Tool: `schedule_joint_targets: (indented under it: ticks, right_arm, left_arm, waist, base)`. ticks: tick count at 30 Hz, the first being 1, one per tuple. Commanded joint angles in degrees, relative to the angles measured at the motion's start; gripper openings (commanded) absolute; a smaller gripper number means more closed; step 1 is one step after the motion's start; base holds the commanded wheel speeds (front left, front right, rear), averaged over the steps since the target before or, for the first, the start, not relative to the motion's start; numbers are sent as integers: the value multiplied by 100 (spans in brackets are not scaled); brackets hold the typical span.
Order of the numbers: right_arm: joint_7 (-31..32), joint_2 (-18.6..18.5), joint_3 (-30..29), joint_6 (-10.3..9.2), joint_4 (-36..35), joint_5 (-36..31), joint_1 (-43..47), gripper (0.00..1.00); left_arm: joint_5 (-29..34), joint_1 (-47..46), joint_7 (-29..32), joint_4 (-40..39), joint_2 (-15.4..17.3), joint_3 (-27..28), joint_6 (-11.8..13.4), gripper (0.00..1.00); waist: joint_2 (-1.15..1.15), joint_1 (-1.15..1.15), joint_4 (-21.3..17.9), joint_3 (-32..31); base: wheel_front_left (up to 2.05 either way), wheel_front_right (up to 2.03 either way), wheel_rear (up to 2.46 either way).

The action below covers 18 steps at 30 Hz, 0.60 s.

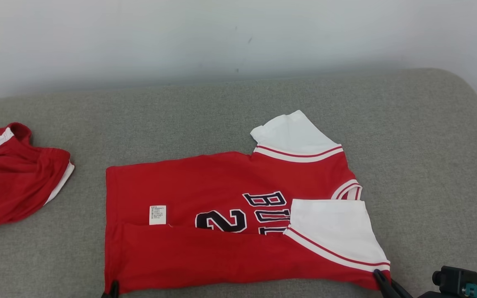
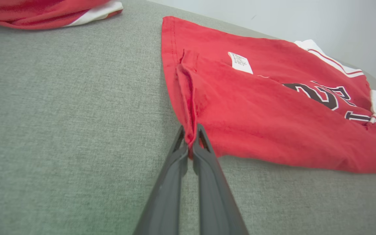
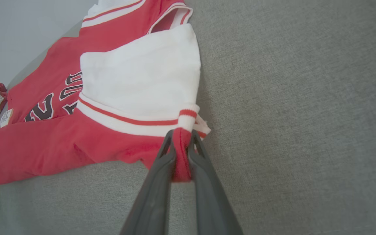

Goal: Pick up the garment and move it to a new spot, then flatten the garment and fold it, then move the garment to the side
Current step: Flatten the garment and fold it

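Bundle of red cloth (image 1: 15, 174): bunched at the left end of the grey cushion (image 1: 429, 124), well apart from the jersey (image 1: 205, 178); red knit with white trim.
Left gripper (image 2: 190, 130): pressed together on the jersey's hem corner, at the cushion's near edge, left of its middle.
Jersey: lies flat across the cushion's middle, hem to the left and collar to the right, with the near long side folded in over the lettering.
Handling: light and limp, I judge. It will sag between two holds, so taking the corners and keeping them taut suits it best.
Fabric: thin, smooth red knit, white sleeves with red-striped ribbing, dark printed lettering, small white care label (image 1: 157, 215).
Right gripper (image 3: 182, 135): pinches the folded shoulder corner under the near white sleeve (image 1: 333, 227), at the cushion's near edge, right of its middle.
Cushion surface: coarse grey weave with a rounded far-right corner, probably rough enough to drag on the cloth.
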Motion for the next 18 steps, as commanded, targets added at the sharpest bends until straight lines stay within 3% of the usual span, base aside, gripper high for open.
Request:
schedule_joint_targets:
  ticks: [1,8,9,10,11,18]
  right_arm:
    - [96,51,-89,-4,-95,-111,139,0]
    - [122,147,-221,-4,-228,-361,153,0]
    - [75,172,-226,-4,-243,-405,127,40]
    - [31,197,-214,-4,-253,-441,99,95]
    - [-9,246,-229,-4,-243,-426,71,100]
    - [-676,338,-82,-4,-326,-727,-299,100]
  left_arm:
    - [17,120,36,-24,59,-16,20,0]
    - [-15,124,68,-50,76,-34,43,0]
    - [4,112,55,-51,79,-33,63,22]
    - [18,96,29,-66,76,-24,71,71]
    - [23,84,4,-77,69,-14,64,100]
    - [158,48,-135,-264,24,79,181,100]
  waist:
    - [0,0,15,18]
    - [0,0,23,26]
    - [0,0,24,27]
    - [0,0,25,30]
    - [0,0,21,34]
    - [0,0,51,12]
  base:
    - [0,0,0]
    - [0,0,0]
    - [0,0,0]
    - [0,0,0]
    - [0,0,0]
    - [0,0,0]
